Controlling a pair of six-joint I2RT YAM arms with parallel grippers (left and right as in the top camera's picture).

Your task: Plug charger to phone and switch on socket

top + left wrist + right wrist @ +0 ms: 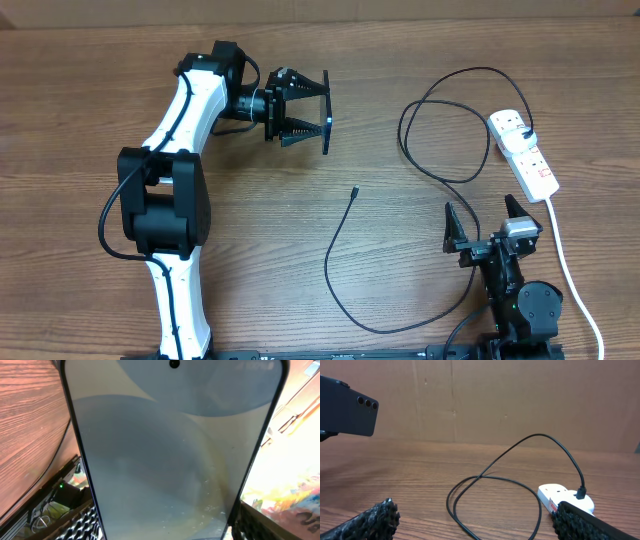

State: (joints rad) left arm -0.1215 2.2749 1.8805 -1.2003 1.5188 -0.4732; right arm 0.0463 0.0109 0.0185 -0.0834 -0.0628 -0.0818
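Slim black-edged smartphone [170, 460] with pale blue screen, one only, clamped across its width in left gripper [312, 108], jaws spread wide around it, lifted over far middle of wooden table [100, 60]. One thin black looped cable [330, 265], free tip mid-table, plugged into one white two-outlet power strip [528, 158] at far right. Near right, right gripper [485, 222] gaping fully, touching nothing.
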